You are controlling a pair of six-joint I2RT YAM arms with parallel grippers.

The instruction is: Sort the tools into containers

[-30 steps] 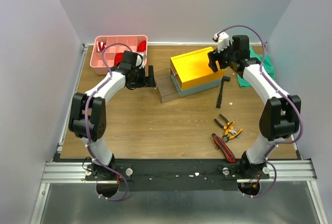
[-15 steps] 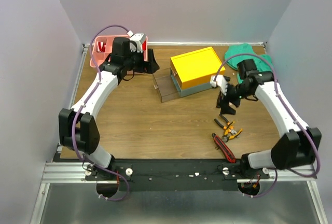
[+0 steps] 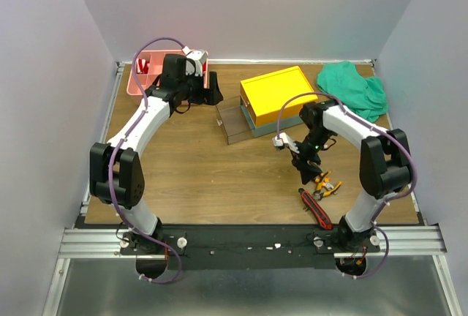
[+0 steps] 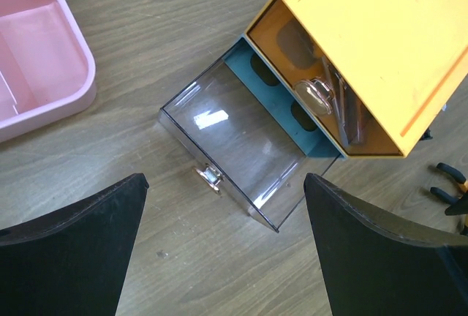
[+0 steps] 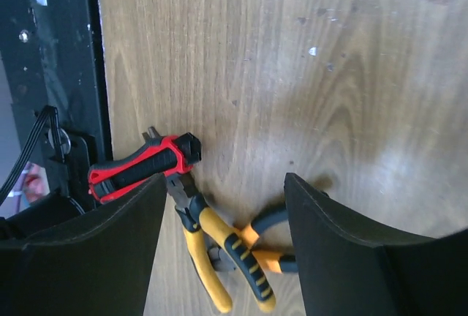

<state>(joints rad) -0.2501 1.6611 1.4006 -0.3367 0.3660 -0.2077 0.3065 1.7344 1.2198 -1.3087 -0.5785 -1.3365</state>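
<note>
My right gripper [image 3: 301, 164] [image 5: 225, 184] is open and empty, hovering low over the pliers [image 3: 322, 183] [image 5: 234, 246] on the wood. There are two crossed pairs, one yellow-and-black and one orange-and-black. The red-and-black cutter [image 3: 315, 209] [image 5: 139, 166] lies just beside them. My left gripper [image 3: 212, 91] [image 4: 225, 181] is open and empty, between the pink tray [image 3: 139, 85] [image 4: 44, 104] and the toolbox with the yellow lid [image 3: 278, 93] [image 4: 380, 31]. The toolbox's clear drawer [image 3: 232, 122] [image 4: 234, 148] is pulled out and looks empty. Dark tools lie in its upper compartment [image 4: 333, 104]. No hammer shows.
A green cloth [image 3: 352, 88] lies at the back right corner. Red items [image 3: 143, 64] sit in the pink tray. The black rail [image 3: 248, 239] [image 5: 51, 53] runs along the table's near edge, close to the cutter.
My right arm has swung from the toolbox's back corner, over the hammer's spot, down to the pliers. My left gripper rose but stayed near the pink tray. The hammer no longer shows.
</note>
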